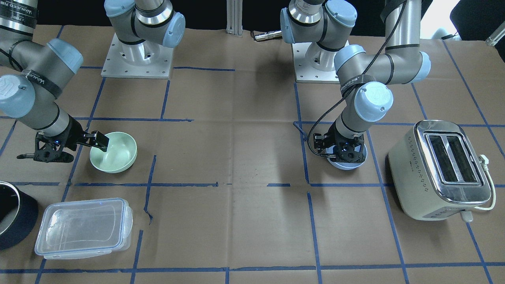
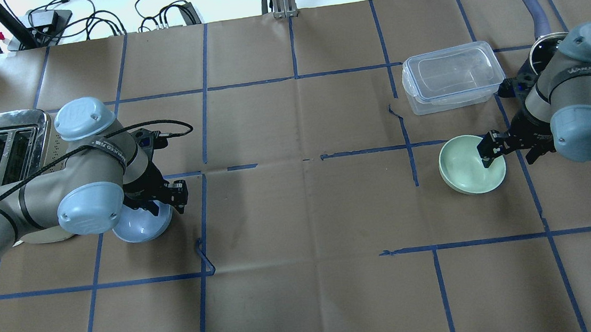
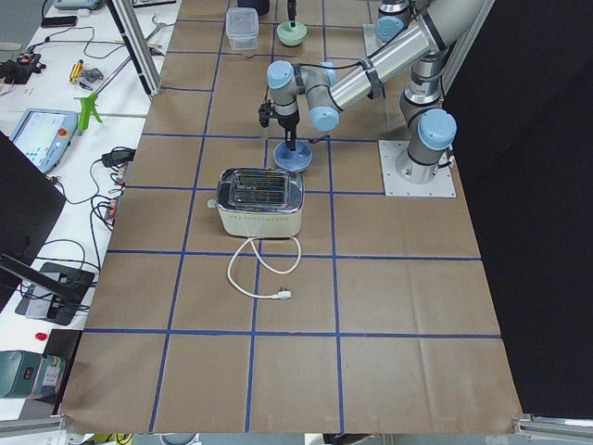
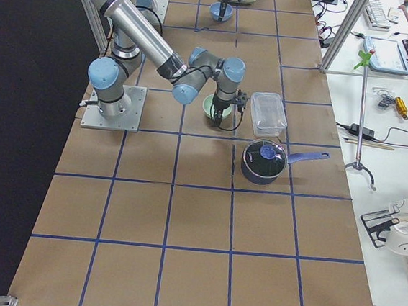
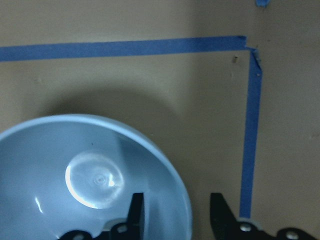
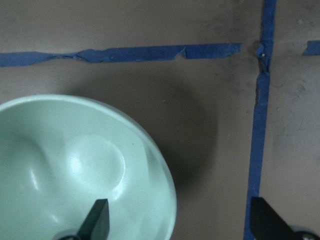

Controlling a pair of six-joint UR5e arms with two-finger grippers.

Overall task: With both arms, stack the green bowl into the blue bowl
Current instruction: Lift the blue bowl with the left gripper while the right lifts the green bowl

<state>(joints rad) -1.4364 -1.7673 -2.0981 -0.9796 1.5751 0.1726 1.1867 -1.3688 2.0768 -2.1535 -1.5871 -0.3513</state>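
Left pincer [image 5: 176, 200] of mine straddles the blue bowl [image 5: 60, 150], jaws parted — my right pincer [image 6: 180, 202] gapes wider across the green bowl [image 6: 60, 150]. Neither seems to grip.

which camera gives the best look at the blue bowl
The left wrist view: the blue bowl fills its lower left part, with inside and rim clear. In the overhead view the left arm covers part of it; in the front-facing view the left end effector hides most of it; both side views show it tiny.
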